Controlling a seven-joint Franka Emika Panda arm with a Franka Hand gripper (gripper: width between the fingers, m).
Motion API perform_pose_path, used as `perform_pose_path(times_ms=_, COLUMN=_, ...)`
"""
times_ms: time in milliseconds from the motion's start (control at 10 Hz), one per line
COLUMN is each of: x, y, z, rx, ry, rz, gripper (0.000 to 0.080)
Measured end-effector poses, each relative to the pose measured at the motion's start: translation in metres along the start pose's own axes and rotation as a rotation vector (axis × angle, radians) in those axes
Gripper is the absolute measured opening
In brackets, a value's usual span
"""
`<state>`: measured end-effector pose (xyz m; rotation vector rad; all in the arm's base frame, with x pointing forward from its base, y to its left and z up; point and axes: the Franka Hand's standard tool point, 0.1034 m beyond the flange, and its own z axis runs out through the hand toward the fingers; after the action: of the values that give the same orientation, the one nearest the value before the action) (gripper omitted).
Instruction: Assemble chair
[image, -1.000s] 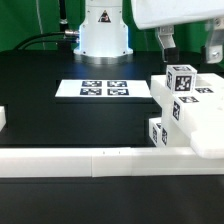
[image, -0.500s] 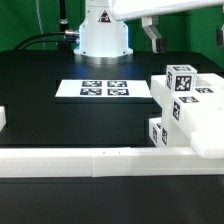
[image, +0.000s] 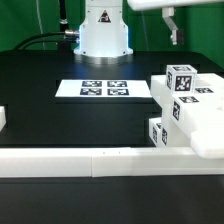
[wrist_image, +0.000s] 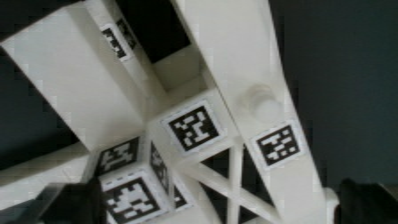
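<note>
The chair (image: 192, 108) stands partly built at the exterior view's right: chunky white slabs, with a square post (image: 181, 79) bearing black-and-white marker tags and a small tagged block (image: 158, 132) at its foot. My gripper (image: 175, 30) hangs high above the chair, apart from it, and only one dark finger (image: 172, 24) shows there. In the wrist view the chair's slabs and tags (wrist_image: 199, 128) fill the picture. My gripper (wrist_image: 210, 216) is open and empty, with its dark fingertips (wrist_image: 50, 207) wide apart at the corners.
The marker board (image: 103, 89) lies flat at the table's middle. A long low white rail (image: 90, 161) runs along the front. A small white piece (image: 3, 118) sits at the exterior view's left edge. The robot's base (image: 104, 30) stands at the back.
My gripper has stayed high above the chair, shifting a little to the right in the exterior view, and fewer fingers show. The chair parts have not moved.
</note>
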<state>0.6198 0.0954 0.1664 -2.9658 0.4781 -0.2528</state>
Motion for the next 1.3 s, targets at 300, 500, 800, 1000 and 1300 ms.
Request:
perform_pose_path(times_ms=300, x=-0.005, y=-0.001, z=0.0, rx=0.002, ry=-0.005, rz=-0.03, gripper=0.0649)
perform_pose_path(times_ms=500, x=-0.006, y=0.0, z=0.0, rx=0.002, ry=-0.003, rz=-0.037, gripper=0.0649)
perform_pose_path(times_ms=800, x=-0.026, y=0.021, z=0.015, rx=0.011, ry=0.081, rz=-0.214, gripper=0.0649)
perform_pose_path(times_ms=1000, x=-0.026, y=0.021, z=0.015, rx=-0.001, ry=0.067, rz=-0.318, gripper=0.0649)
perform_pose_path(times_ms=1300, x=-0.041, y=0.037, z=0.024, rx=-0.011, ry=0.057, rz=-0.422, gripper=0.0649)
